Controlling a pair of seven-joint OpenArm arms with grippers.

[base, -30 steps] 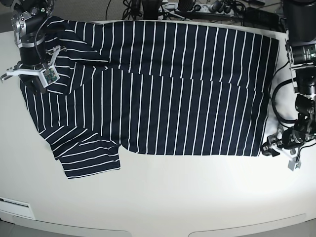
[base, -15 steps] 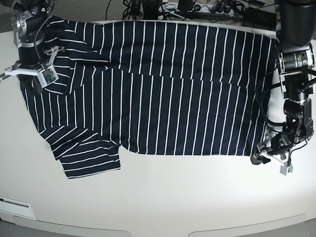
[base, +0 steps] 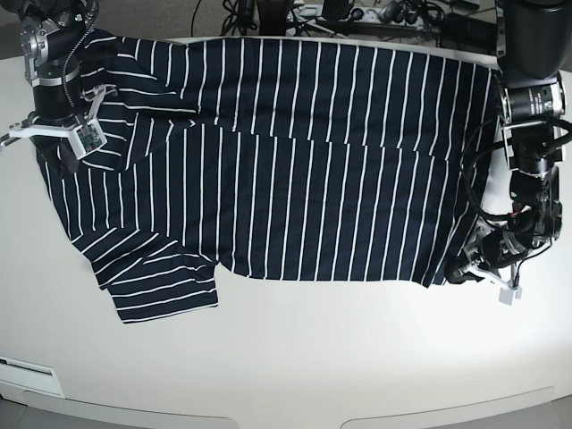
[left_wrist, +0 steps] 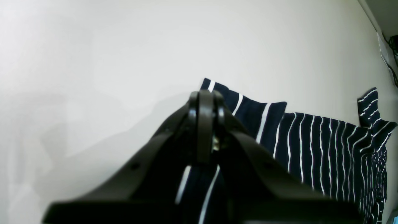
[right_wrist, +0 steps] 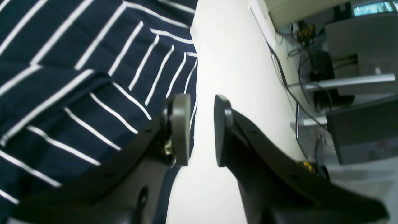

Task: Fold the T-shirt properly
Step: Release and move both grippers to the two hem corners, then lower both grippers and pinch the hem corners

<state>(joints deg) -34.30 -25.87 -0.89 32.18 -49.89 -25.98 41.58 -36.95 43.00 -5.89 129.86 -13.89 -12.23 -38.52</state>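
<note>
**Hem corner pinched, collar end not gripped**

T-shirt [base: 295,161] lies with its far side folded over on the white counter [base: 295,357], soft navy cloth with thin white stripes. Left gripper [base: 458,271]: jaws clenched on the lower hem corner, striped fabric bunched between them; the pinch point itself is hidden. Right gripper [right_wrist: 201,130]: jaws parted, high above the shirt's edge, grasping nothing.
</note>
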